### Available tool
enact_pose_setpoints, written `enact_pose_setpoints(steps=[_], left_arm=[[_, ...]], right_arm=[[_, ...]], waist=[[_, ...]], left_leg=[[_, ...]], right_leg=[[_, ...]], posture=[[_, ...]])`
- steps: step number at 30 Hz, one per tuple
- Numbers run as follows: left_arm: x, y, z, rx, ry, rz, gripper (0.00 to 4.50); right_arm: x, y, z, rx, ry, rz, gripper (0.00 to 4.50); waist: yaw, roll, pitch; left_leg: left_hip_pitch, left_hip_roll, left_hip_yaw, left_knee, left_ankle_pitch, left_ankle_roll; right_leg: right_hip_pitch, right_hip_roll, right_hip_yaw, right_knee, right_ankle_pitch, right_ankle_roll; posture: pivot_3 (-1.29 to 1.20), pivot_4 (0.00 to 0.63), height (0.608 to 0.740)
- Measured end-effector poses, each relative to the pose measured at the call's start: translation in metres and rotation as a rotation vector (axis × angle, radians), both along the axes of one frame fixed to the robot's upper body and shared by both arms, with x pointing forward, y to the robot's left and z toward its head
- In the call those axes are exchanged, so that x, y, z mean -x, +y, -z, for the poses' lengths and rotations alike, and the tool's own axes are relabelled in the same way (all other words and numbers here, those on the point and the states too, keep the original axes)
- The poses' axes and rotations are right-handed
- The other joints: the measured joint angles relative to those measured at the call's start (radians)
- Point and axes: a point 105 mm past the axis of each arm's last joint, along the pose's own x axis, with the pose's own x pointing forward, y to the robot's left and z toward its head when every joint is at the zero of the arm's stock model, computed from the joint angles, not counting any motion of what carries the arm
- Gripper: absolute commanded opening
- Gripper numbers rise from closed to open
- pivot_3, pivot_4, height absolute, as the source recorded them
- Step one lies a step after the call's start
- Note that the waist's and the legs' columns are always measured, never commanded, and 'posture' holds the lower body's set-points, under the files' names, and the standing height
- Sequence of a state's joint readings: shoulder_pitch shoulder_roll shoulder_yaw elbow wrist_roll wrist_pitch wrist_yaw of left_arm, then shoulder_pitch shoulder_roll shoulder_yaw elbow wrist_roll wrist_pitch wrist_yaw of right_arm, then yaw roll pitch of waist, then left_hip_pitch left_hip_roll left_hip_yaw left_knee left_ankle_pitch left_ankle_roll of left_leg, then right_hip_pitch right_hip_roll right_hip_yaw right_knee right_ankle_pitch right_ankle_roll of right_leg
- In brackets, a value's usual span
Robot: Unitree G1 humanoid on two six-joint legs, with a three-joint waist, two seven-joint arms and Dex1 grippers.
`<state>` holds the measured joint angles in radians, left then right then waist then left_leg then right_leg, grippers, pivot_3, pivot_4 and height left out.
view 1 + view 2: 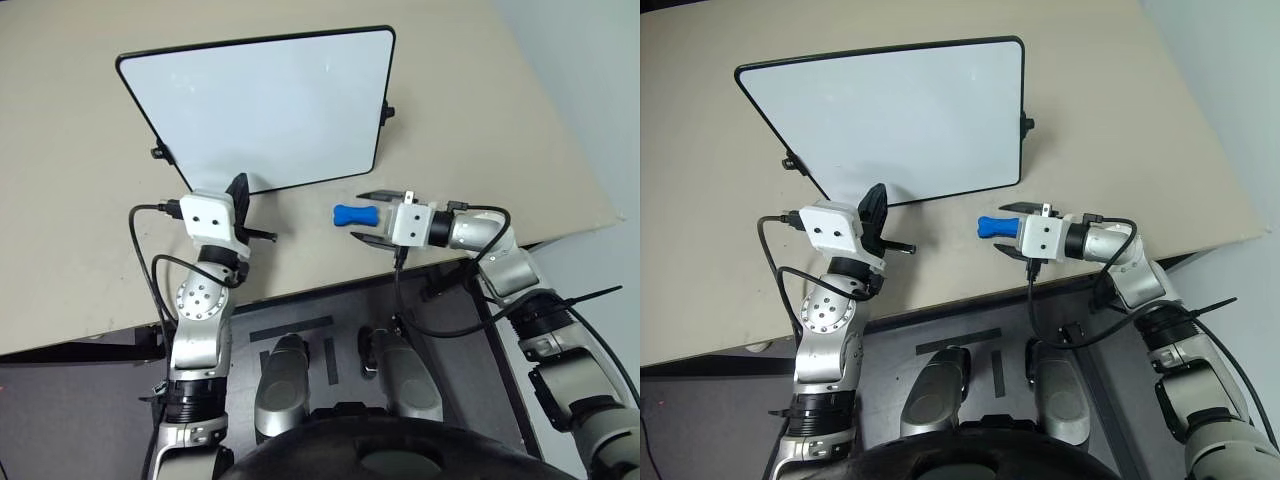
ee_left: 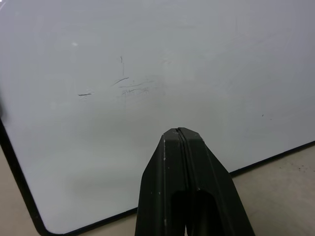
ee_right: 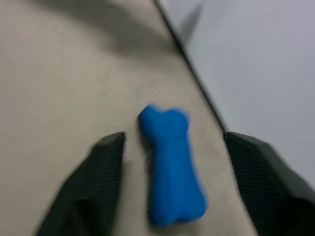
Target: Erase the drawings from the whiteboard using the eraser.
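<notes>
The whiteboard (image 1: 270,105) lies on the beige table, its face blank apart from faint grey traces (image 2: 133,86). No drawings are in view. Just right of the board's near edge, the blue bone-shaped eraser (image 1: 353,214) lies on the table. My right gripper (image 1: 372,216) is open around it, one finger on each side with a gap to the eraser (image 3: 170,167). At the board's near edge my left gripper (image 1: 238,195) is shut, its fingertips (image 2: 179,147) over the lower part of the board. I cannot tell whether they touch it.
The table (image 1: 70,230) has bare room left of the board and to the far right. Its near edge (image 1: 300,290) runs just behind both wrists. Small black clips (image 1: 388,112) stick out from the board's sides. Black cables (image 1: 140,250) loop off both wrists.
</notes>
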<state>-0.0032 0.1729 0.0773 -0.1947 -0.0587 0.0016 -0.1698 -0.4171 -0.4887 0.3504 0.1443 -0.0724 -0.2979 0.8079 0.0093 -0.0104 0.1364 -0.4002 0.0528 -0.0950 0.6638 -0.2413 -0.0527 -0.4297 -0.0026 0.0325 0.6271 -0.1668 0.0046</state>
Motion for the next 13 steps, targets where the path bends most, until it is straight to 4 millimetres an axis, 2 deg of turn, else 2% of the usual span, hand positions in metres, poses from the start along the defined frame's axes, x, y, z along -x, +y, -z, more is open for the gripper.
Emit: enact_pose_setpoints(steps=[2, 7, 13], left_arm=[[-0.002, -0.001, -0.003, -0.004, -0.010, 0.005, 0.00], [-0.004, -0.002, -0.007, -0.007, -0.022, 0.010, 0.00], [-0.004, 0.000, -0.004, -0.011, -0.005, 0.009, 0.00]], right_arm=[[0.000, -0.001, -0.005, -0.021, -0.019, 0.016, 3.96], [-0.007, -0.009, -0.021, -0.069, -0.050, 0.079, 3.96], [-0.009, -0.013, -0.022, -0.088, -0.046, 0.103, 3.96]], waist=[[0.002, 0.000, 0.000], [0.003, 0.000, 0.000], [0.003, 0.000, 0.000]], left_leg=[[0.000, -0.001, 0.000, 0.000, 0.000, 0.000], [-0.001, -0.003, 0.000, 0.000, -0.002, 0.000], [-0.001, -0.002, 0.000, -0.001, -0.003, 0.001]], right_leg=[[0.000, -0.001, 0.000, 0.000, 0.003, -0.005], [0.000, -0.002, 0.001, -0.001, 0.001, -0.003], [-0.001, -0.002, 0.001, -0.001, 0.001, -0.002]], posture=[[0.00, 0.150, 0.740], [0.00, 0.150, 0.740], [0.00, 0.150, 0.740]])
